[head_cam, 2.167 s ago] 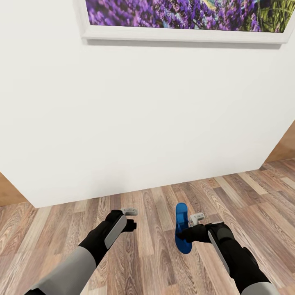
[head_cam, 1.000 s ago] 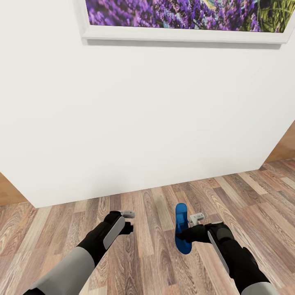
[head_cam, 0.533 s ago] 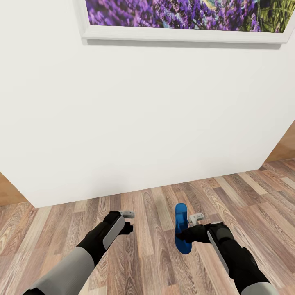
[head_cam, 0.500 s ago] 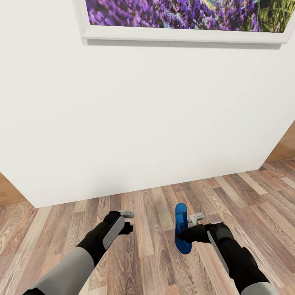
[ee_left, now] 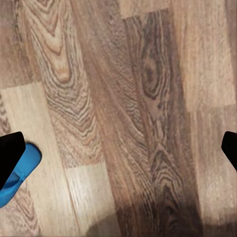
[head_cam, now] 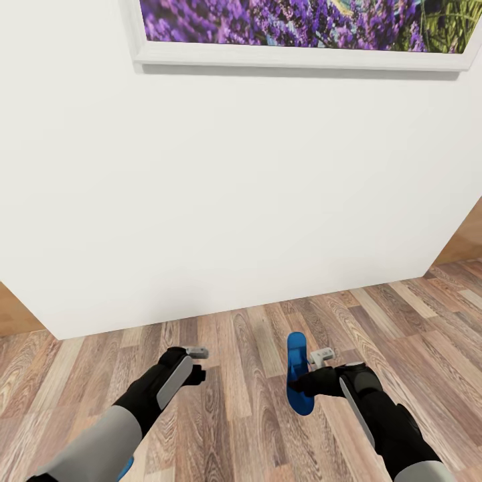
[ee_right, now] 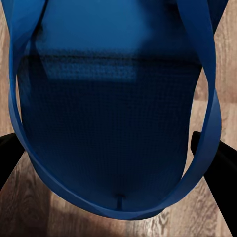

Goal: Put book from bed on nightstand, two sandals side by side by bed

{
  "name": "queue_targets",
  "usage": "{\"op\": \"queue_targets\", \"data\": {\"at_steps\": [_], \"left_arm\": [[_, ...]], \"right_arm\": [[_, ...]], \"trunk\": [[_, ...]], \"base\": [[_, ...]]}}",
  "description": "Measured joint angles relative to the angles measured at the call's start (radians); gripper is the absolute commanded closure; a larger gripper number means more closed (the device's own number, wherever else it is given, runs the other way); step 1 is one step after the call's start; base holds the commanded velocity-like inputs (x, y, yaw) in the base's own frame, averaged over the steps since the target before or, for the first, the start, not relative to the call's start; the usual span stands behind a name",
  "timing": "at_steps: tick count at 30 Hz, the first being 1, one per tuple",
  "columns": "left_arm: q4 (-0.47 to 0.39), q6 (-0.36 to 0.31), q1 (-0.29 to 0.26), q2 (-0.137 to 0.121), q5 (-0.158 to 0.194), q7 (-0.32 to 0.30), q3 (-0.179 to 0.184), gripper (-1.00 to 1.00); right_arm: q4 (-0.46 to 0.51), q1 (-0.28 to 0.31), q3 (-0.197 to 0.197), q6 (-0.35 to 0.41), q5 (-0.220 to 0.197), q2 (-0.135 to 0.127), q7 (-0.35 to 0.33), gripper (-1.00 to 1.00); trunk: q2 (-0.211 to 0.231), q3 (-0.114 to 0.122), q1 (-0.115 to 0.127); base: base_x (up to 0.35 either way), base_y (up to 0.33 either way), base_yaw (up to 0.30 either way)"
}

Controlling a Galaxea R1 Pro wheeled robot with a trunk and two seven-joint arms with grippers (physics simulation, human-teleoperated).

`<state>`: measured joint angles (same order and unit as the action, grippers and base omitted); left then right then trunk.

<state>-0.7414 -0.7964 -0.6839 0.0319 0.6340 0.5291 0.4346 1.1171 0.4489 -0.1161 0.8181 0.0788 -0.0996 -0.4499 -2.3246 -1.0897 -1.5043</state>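
The right gripper [head_cam: 309, 375] is clamped on one blue sandal [head_cam: 298, 375], holding it on edge above the wood-plank floor [head_cam: 254, 428]. The left gripper [head_cam: 195, 361] hangs with its jaws spread and nothing between them, while the second sandal [ee_left: 17, 173] lies flat on the floor just beside one fingertip [ee_left: 9, 155].

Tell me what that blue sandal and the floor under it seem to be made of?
The sandal looks like soft foam or rubber: matte blue, with a fine woven-looking texture on the sole and thin flexible straps. The floor looks like wood planks, or laminate printed to match: brown swirling grain, visible seams, low sheen. It is a render, so both are guesses.
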Motion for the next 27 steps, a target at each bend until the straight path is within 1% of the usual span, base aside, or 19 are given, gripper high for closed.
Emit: {"op": "queue_targets", "data": {"at_steps": [4,7,8,9,12,15,20,27], "left_arm": [[-0.001,-0.001,0.002,-0.005,0.001,0.001,0.000,-1.00],[0.000,-0.002,0.003,-0.006,0.000,0.002,0.000,-1.00],[0.000,-0.008,0.003,-0.007,-0.001,0.004,0.001,-1.00],[0.000,-0.008,0.003,-0.007,-0.001,0.004,0.001,-1.00],[0.001,-0.045,0.003,-0.007,-0.002,0.007,0.001,-1.00],[-0.003,-0.091,0.003,-0.007,-0.004,0.008,0.001,-1.00],[-0.007,-0.124,0.003,-0.006,-0.005,0.009,0.003,-1.00],[-0.012,-0.141,0.004,-0.007,-0.007,0.010,0.004,-1.00]], "right_arm": [[0.000,0.000,-0.007,0.000,0.008,0.000,0.002,1.00],[0.000,0.000,-0.011,0.000,0.021,0.000,0.003,1.00],[0.000,0.000,-0.014,0.000,0.035,0.001,0.002,1.00],[0.000,0.000,-0.014,0.000,0.036,0.001,0.002,1.00],[0.000,0.000,-0.016,0.001,0.056,0.002,0.002,1.00],[0.000,0.000,-0.016,0.013,0.067,0.003,0.002,1.00],[0.003,0.000,-0.013,0.051,0.074,0.003,0.009,1.00],[0.006,0.000,-0.014,0.069,0.076,0.007,0.055,1.00]], "trunk": [[0.000,0.000,0.000],[0.000,0.000,0.000],[0.000,0.000,0.000],[0.000,0.000,0.000],[0.000,0.000,0.000],[0.000,0.000,0.000],[0.000,0.000,0.000],[0.000,0.000,0.000]], "base": [[0.000,0.000,0.000],[0.000,0.000,0.000],[0.000,0.000,0.000],[0.000,0.000,0.000],[0.000,0.000,0.000],[0.000,0.000,0.000],[0.000,0.000,0.000],[0.000,0.000,0.000]]}}
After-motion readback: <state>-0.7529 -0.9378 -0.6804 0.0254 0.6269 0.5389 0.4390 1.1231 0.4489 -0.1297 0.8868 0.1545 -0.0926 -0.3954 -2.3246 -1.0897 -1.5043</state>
